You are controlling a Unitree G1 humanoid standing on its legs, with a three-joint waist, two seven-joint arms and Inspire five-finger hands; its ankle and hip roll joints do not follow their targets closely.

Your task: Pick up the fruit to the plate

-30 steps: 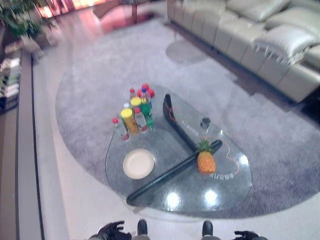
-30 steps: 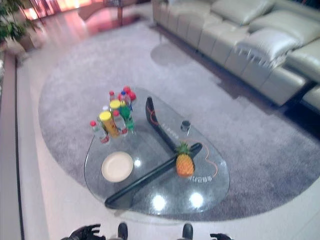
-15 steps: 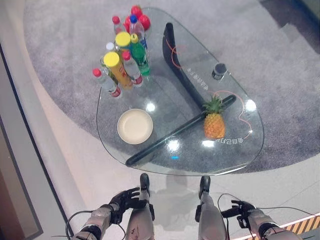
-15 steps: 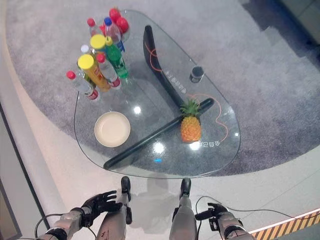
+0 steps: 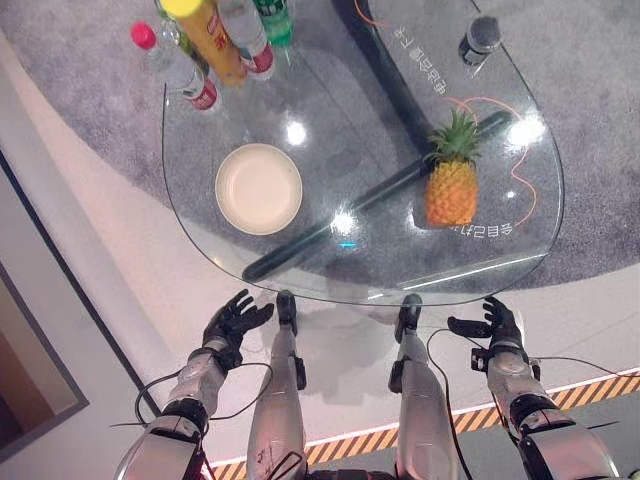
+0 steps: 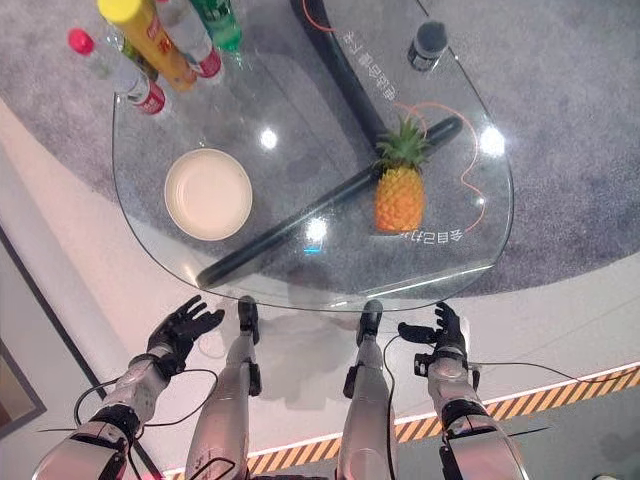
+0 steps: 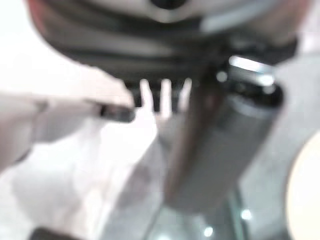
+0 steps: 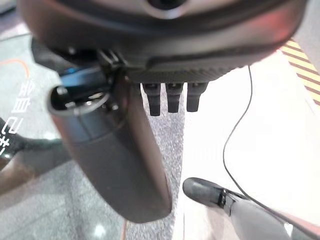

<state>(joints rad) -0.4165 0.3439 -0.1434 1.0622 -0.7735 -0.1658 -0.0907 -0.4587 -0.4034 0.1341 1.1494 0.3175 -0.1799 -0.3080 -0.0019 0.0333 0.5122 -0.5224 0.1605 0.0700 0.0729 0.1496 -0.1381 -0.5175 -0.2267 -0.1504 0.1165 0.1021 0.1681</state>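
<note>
Glass forms the top of the rounded desk in the left eye view, with a dark V-shaped frame under it. On the right part of the top a pineapple lies on its side, orange-bodied with a green crown, free of both hands. To its left, well apart from it, lies a cream plate, with nothing on it. Behind the plate, at the far edge, a cluster of bottles stands, among them a tall yellow-capped one and red-capped ones. A small dark cup sits near the far right rim. The desk stands on a grey rug, with pale floor nearer and a yellow-and-black striped tape across it. The left hand hangs below the near edge of the desk with fingers spread and released. The right hand hangs likewise at the right, fingers relaxed, grasping nothing.

From the right eye view the same layout shows: the pineapple right of the plate, both hands low and clear of the glass.

Along the left wrist view the fingers stand out straight and loose, empty, with the glass edge and a slice of the plate beyond.

Past the right wrist view's bulk the fingers hang straight, released, over rug and floor.
</note>
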